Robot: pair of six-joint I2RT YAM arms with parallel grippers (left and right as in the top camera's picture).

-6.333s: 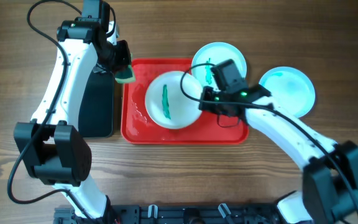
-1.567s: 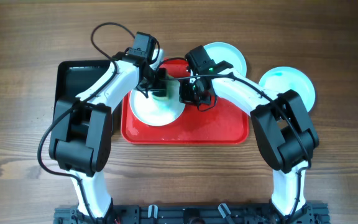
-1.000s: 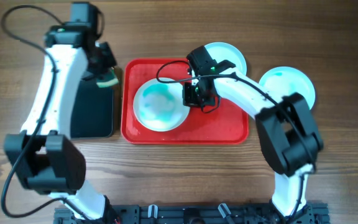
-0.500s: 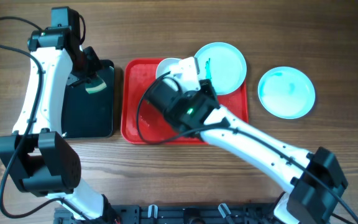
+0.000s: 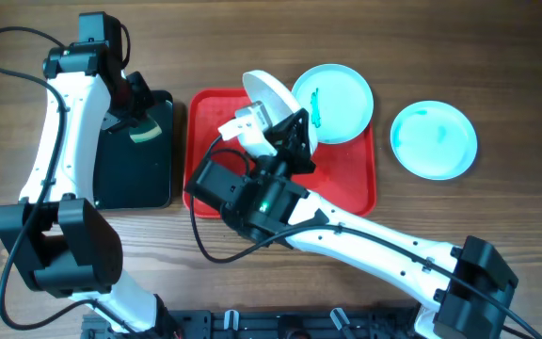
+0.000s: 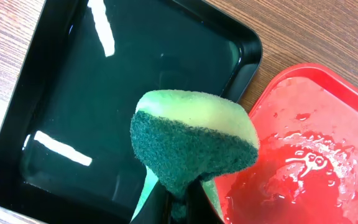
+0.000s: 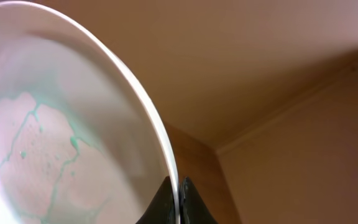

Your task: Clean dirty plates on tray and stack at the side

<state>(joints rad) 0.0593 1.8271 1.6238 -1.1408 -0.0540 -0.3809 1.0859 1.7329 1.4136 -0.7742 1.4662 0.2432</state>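
My right hand (image 7: pixel 179 196) pinches the rim of the lifted plate (image 5: pixel 273 102). The plate stands tilted on edge above the red tray (image 5: pixel 205 132) at upper centre, with thin teal smears on its face and plain tan walls behind it in the wrist view. My right arm crosses the tray's lower half from the lower right. A streaked plate (image 5: pixel 339 89) overlaps the tray's upper right corner, close beside the lifted one. A third plate (image 5: pixel 433 139) lies apart on the wooden tabletop (image 5: pixel 516 56). My left hand (image 5: pixel 137 108) grips the sponge (image 6: pixel 194 140) over the wet black tray (image 6: pixel 73 81), just beside the red tray's left rim. Bare wood shows along the top and right edges.
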